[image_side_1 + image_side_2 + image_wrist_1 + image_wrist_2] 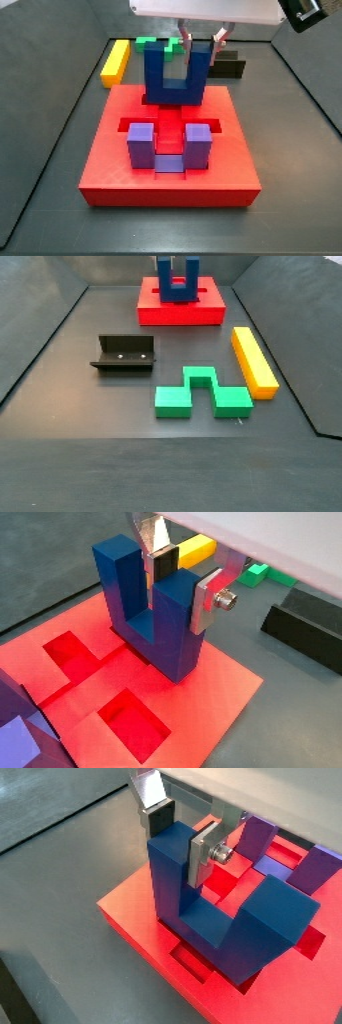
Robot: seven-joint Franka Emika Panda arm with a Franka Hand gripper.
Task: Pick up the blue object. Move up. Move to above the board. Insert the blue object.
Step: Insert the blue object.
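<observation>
Wrist view, blue object: the blue object [158, 612] stands up on the board [214, 712] with its two prongs pointing up.
Wrist view, fingers: the gripper [181, 574] is right over the blue object, and its fingers [209, 597] are clamped on one prong, one silver plate on each side.
Wrist view, board: two open holes show in the red top beside the blue object, and a bit of the purple block [27, 742] peeks in at the edge.
Wrist view, behind: the yellow bar [197, 551], the green block [254, 575] and the dark fixture [310, 627] lie on the grey surface [40, 572] past the board.

Wrist view, other side: the blue object [221, 908] sits on the board [134, 918], with the gripper [181, 833] pinching its prong and the purple block [287, 858] close behind.

Side view, from the front: the blue object [177, 75] is at the far end of the board [167, 185], under the gripper [203, 45]. The purple block [170, 145] sits in the near part of the board.

Side view, from far back: the board [181, 308] is far off with the blue object [178, 278] on top. I cannot tell the fingers apart here. The fixture [124, 353], green block [201, 394] and yellow bar [253, 359] lie nearer on the surface [80, 456].
</observation>
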